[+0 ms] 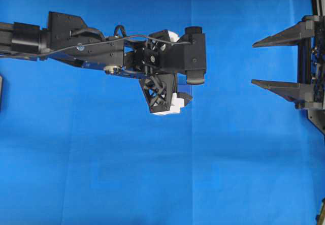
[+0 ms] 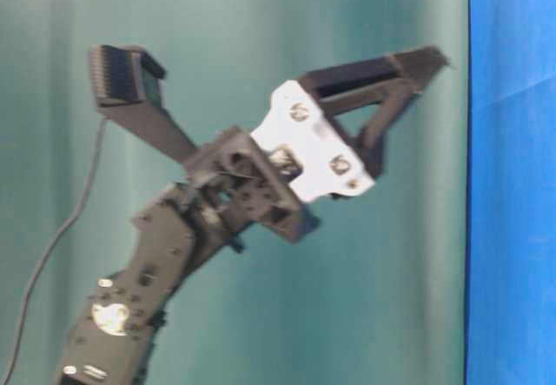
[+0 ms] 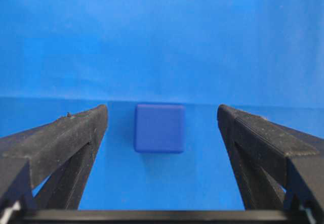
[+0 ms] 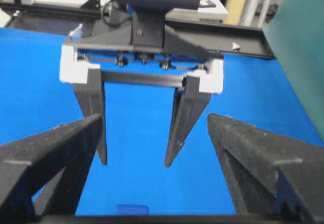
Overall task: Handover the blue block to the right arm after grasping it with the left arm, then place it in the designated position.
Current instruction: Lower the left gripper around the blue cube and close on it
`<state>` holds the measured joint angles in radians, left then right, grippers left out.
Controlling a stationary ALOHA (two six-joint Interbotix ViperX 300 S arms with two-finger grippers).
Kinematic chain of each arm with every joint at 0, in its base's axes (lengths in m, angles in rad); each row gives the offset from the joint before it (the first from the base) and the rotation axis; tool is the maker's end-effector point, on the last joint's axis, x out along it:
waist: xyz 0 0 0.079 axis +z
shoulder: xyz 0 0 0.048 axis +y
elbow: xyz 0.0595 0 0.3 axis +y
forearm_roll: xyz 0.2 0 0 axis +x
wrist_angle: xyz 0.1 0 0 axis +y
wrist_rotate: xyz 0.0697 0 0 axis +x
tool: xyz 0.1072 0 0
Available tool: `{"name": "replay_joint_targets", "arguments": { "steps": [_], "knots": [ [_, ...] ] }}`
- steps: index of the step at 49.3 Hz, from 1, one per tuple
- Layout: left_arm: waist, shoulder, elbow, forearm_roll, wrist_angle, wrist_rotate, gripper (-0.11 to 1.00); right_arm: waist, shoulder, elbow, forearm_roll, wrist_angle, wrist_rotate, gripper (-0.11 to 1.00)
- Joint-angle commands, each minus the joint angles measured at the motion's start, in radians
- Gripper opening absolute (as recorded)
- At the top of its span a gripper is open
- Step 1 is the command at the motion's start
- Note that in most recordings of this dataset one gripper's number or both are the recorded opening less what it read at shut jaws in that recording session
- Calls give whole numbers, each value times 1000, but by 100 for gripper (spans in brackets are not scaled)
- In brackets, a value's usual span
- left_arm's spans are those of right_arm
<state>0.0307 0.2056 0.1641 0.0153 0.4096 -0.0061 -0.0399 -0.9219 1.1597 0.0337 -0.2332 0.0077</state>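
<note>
Cloth [image 1: 152, 184] of bright blue covered the whole work surface, creased in faint lines. The left arm [image 1: 76, 44] reached in from the left edge of the overhead view toward the middle, its white bracket pieces [image 1: 172, 103] showing under the wrist. Its gripper [image 3: 162, 128] was tipped down at the cloth with the 2 black fingers [image 3: 66, 143] spread wide apart and nothing between them touching either one. In the left wrist view the blue block [image 3: 159, 128] lay flat on the cloth, centred in the gap between those fingers, clear of both. In the overhead view the block was partly hidden under the arm.

The right arm [image 1: 312, 67] sat at the right edge of the overhead view, well apart from the left one, with its gripper [image 1: 254, 62] pointing left and level. Its 2 fingers [image 1: 279, 88] also stood wide apart and held nothing. From the right wrist view the left gripper [image 4: 136, 163] faced the camera, fingertips aimed down at the cloth, and a dark-blue sliver of the block [image 4: 131, 210] showed at the bottom edge. The table-level view was blurred; it caught the left gripper [image 2: 365, 107] against a teal backdrop [image 2: 261, 20].
</note>
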Motion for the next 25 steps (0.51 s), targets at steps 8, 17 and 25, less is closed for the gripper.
{"name": "replay_joint_targets", "arguments": {
  "steps": [8, 17, 25],
  "knots": [
    [3, 23, 37, 2, -97, -2, 93, -2, 12, -23, 3, -3, 2, 98],
    [12, 66, 58, 3, -152, 9, 93, -2, 17, -23, 3, -3, 2, 98],
    [20, 104, 74, 3, -201, 12, 93, -2, 17, -21, 3, -5, 2, 98]
  ]
}}
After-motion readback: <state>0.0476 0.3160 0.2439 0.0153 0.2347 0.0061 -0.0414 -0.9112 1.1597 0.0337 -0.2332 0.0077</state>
